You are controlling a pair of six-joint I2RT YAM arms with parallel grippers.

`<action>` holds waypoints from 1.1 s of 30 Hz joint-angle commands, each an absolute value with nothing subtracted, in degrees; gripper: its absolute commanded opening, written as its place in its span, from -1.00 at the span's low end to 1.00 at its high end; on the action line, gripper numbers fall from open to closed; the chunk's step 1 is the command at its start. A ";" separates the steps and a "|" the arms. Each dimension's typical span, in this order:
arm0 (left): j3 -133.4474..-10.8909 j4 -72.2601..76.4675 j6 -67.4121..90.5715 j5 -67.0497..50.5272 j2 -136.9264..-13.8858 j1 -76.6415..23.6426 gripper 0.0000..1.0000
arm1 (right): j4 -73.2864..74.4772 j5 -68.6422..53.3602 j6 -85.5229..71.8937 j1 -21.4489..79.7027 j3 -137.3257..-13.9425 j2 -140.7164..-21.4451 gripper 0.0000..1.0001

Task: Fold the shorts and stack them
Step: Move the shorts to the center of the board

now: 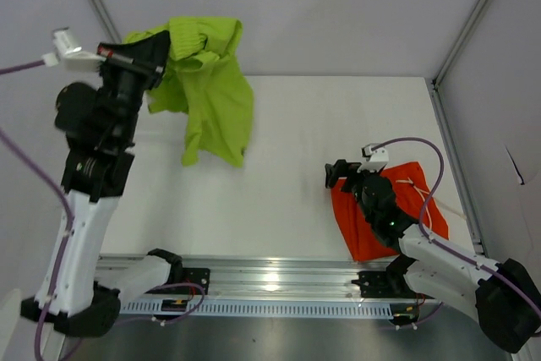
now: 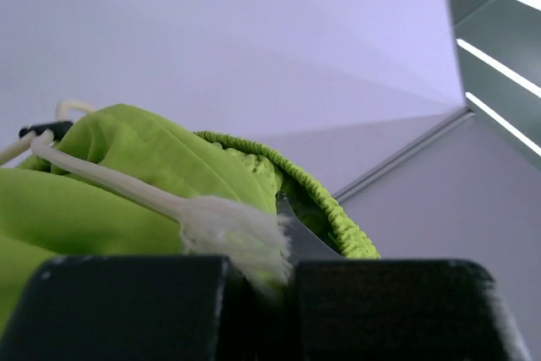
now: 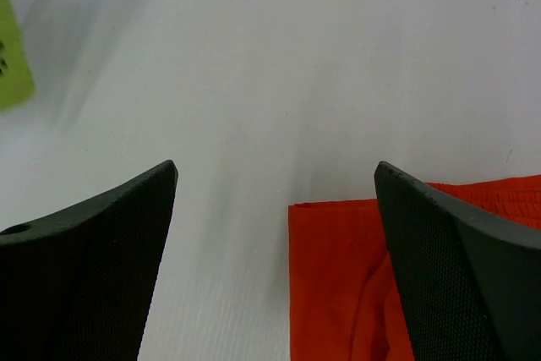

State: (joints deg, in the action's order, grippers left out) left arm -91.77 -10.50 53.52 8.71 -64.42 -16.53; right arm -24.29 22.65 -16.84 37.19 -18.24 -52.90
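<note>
The lime green shorts [image 1: 211, 90] hang in the air at the back left, lifted by my left gripper [image 1: 161, 48], which is shut on their waistband. In the left wrist view the green shorts [image 2: 144, 175] bunch over the jaws, with the elastic waistband [image 2: 330, 209] and a frayed white drawstring [image 2: 228, 230] close to the camera. The orange shorts [image 1: 380, 226] lie folded on the table at the front right. My right gripper [image 1: 342, 173] hovers open over their left edge. In the right wrist view the orange shorts [image 3: 338, 285] sit between and under the spread fingers [image 3: 439, 243].
The white table [image 1: 296, 141] is walled by grey panels with metal frame posts [image 1: 465, 31]. An aluminium rail [image 1: 279, 281] runs along the near edge by the arm bases. A purple cable [image 1: 427, 166] loops over the orange shorts.
</note>
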 commanded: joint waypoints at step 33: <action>-80.53 -29.36 42.72 6.86 -77.97 -31.91 0.98 | -28.91 12.14 -14.77 37.18 -22.14 -57.39 0.99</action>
State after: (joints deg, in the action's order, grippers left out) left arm -80.88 -25.91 46.35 7.29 -80.86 -33.47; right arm -25.23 17.93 -16.29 37.12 -18.87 -55.53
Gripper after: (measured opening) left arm 0.990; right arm 0.993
